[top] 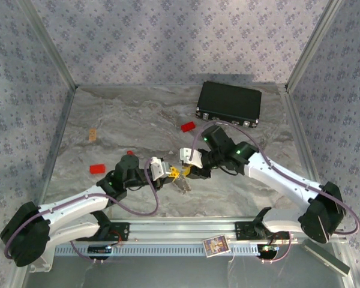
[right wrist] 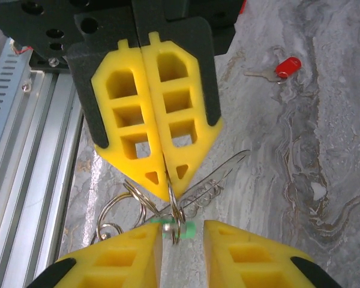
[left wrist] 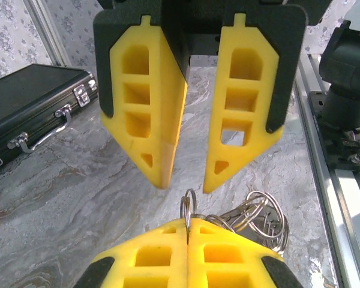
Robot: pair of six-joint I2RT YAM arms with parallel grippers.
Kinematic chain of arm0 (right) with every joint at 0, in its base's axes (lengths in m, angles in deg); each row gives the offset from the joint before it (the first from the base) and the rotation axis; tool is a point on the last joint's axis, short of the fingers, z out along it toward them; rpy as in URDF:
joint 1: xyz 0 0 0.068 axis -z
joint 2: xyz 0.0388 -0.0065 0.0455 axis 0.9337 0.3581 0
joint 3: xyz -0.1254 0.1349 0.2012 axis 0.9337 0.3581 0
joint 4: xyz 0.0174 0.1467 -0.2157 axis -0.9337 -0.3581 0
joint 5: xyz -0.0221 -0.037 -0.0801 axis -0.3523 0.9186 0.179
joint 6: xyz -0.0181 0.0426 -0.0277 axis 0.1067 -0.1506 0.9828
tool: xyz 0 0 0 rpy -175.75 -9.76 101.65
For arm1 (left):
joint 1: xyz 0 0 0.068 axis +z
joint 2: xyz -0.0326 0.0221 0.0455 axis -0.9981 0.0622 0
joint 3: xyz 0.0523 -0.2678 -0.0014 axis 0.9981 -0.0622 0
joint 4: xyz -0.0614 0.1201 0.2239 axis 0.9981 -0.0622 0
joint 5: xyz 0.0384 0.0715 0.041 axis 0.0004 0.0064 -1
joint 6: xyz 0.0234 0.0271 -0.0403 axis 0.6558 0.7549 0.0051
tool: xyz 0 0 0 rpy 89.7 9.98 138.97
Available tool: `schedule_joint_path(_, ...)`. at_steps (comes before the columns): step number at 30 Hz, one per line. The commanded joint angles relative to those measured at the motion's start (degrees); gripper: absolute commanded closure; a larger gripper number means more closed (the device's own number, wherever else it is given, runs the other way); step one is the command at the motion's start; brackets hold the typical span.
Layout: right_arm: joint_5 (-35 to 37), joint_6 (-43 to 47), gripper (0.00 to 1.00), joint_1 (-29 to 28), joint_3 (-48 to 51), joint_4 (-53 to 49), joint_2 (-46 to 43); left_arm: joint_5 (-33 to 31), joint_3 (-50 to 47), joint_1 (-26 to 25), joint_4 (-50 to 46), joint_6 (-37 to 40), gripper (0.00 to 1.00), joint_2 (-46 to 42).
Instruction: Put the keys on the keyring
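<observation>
My left gripper [left wrist: 188,223] is shut on a small silvery ring [left wrist: 189,204] of the keyring bunch [left wrist: 261,216], whose linked rings hang to its right. In the right wrist view the left gripper [right wrist: 168,193] pinches that ring [right wrist: 176,211], and a large thin hoop [right wrist: 222,171] slants off behind it. The green key [right wrist: 189,230] hangs at the ring's lower end, beyond the fingertips of my open right gripper [right wrist: 183,227], which faces the left gripper [top: 168,171] tip to tip. The red key [right wrist: 282,67] lies apart on the table [top: 108,120].
A black case [top: 229,103] lies at the back right. Two red blocks [top: 98,169] [top: 188,126] and a small tan piece [top: 93,134] sit on the marbled table. The aluminium rail [top: 180,231] runs along the near edge, and patterned walls close in the sides.
</observation>
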Motion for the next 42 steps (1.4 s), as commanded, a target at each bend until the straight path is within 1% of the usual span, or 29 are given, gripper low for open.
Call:
schedule_joint_path(1, -2.6, -3.0, 0.74, 0.5, 2.1, 1.9, -1.2, 0.6, -1.2, -0.1, 6.2, -1.4, 1.0, 0.1)
schedule_joint_path(7, -2.4, -4.1, 0.75, 0.5, 3.5, 3.5, -1.2, 0.9, -1.7, -0.1, 7.0, -1.5, 1.0, 0.2)
schedule_joint_path(11, -2.4, -4.1, 0.79, 0.6, 3.5, 3.9, -1.0, 1.0, -1.6, -0.1, 7.1, -1.4, 1.0, 0.2)
schedule_joint_path(14, -2.4, -4.0, 0.86, 0.6, 3.3, 3.8, -0.8, 1.1, -1.6, -0.1, 7.4, -1.4, 1.0, 0.3)
schedule_joint_path(18, -1.9, -4.1, 0.99, 0.7, 3.2, 3.4, -0.4, 1.4, -1.7, -0.1, 7.6, -1.4, 1.0, 0.2)
schedule_joint_path(19, -1.3, -4.1, 1.0, 0.8, 3.3, 3.4, -0.2, 1.5, -1.7, -0.1, 7.7, -1.4, 1.0, 0.3)
schedule_joint_path(23, 1.3, -3.7, 1.0, 1.0, 2.8, 1.8, 1.7, 2.0, -1.7, 0.0, 8.2, -1.2, 1.0, 0.4)
schedule_joint_path(30, 0.7, -3.4, 1.0, 0.6, 1.2, 1.5, 4.1, 3.0, -0.9, -0.1, 8.5, -0.6, 1.0, 1.2)
schedule_joint_path(31, 0.7, -3.4, 0.98, 0.6, 1.2, 1.7, 3.9, 3.0, -0.9, -0.1, 8.5, -0.6, 1.0, 1.3)
schedule_joint_path(32, 0.5, -3.6, 0.91, 0.7, 1.3, 1.9, 3.7, 3.1, -1.0, -0.1, 8.4, -0.6, 1.0, 1.3)
schedule_joint_path(33, 0.2, -3.8, 0.81, 0.9, 1.5, 2.1, 3.2, 3.0, -1.0, -0.1, 8.4, -0.5, 1.0, 1.4)
schedule_joint_path(34, -0.1, -4.0, 0.75, 1.1, 1.9, 2.6, 2.7, 3.0, -1.1, -0.1, 8.5, -0.5, 1.0, 1.4)
schedule_joint_path(35, -0.4, -4.4, 0.71, 1.4, 2.4, 3.2, 1.8, 2.9, -1.3, 0.0, 8.5, -0.6, 1.0, 1.4)
schedule_joint_path(38, -2.0, -5.1, 0.69, 1.9, 4.2, 5.2, -0.7, 2.8, -1.7, 0.0, 9.0, -0.8, 1.0, 1.4)
schedule_joint_path(42, -3.9, -6.1, 0.68, 2.0, 5.4, 7.7, -2.2, 2.9, -1.8, -0.1, 9.9, -1.0, 1.0, 1.8)
